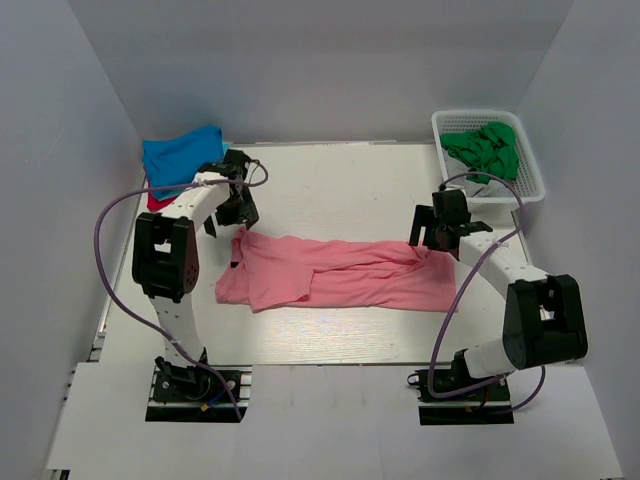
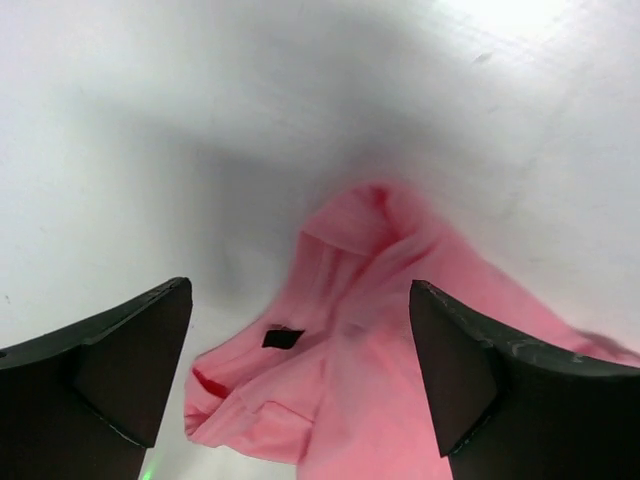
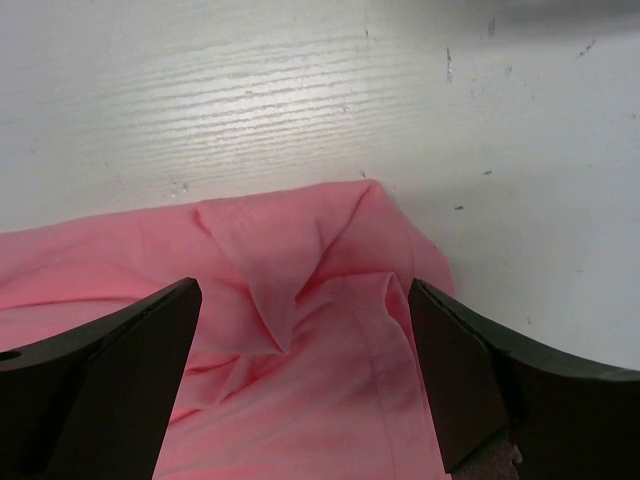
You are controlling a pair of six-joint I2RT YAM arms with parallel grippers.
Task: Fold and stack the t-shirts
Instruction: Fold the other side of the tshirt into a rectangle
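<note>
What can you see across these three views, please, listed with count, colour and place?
pink t-shirt: one, salmon pink, lying crumpled across the middle of the table, between the two hands.
blue t-shirt: one, bright blue, folded at the far left corner.
red t-shirt: one, red, under the blue t-shirt, only an edge showing.
green t-shirt: one, green, bunched in the basket.
basket: one, white, at the far right corner.
table: one, white, under everything.
left hand: one, black, open, above the pink t-shirt's neck end.
right hand: one, black, open, above its opposite end.
</note>
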